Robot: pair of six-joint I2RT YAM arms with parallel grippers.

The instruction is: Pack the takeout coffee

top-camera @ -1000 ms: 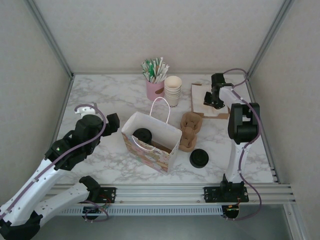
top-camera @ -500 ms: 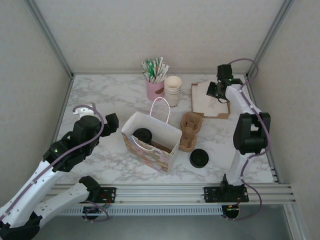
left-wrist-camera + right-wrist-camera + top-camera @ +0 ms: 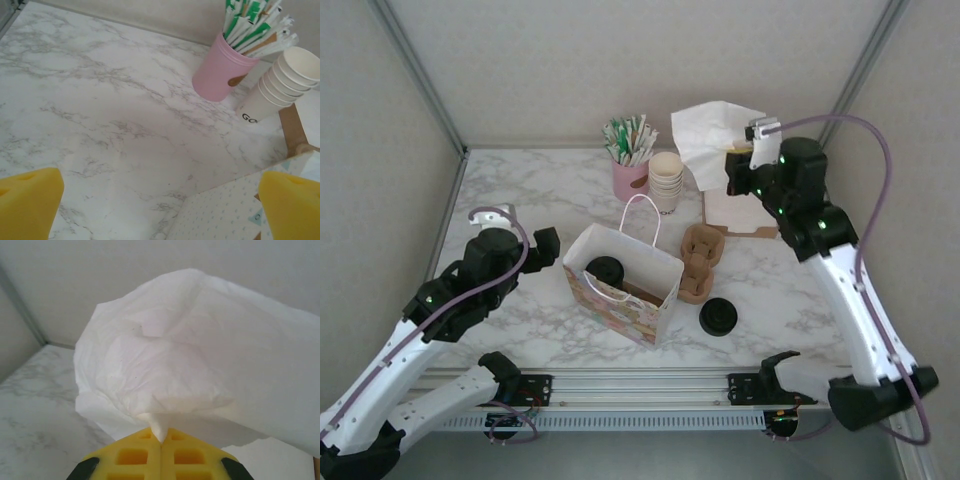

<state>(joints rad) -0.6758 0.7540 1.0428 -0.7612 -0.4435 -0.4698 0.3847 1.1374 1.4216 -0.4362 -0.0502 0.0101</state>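
Currently the right fingers (image 3: 161, 442) were closed on a white napkin (image 3: 190, 355), pinching it at its lower edge and holding it in the air over the back right corner of the desk (image 3: 520, 190). The left fingers (image 3: 27, 200) stood wide open and empty, just left of the paper bag (image 3: 620, 302).

The takeout coffee (image 3: 605, 268) stood upright inside the bag, black lid up. Its cup wall was hidden, so this is a judgement. A second black lid (image 3: 717, 317) lay on the desk right of the bag.

Key relation: the bag's open mouth lay forward and left of the right fingers, well apart. The left arm was nearer.
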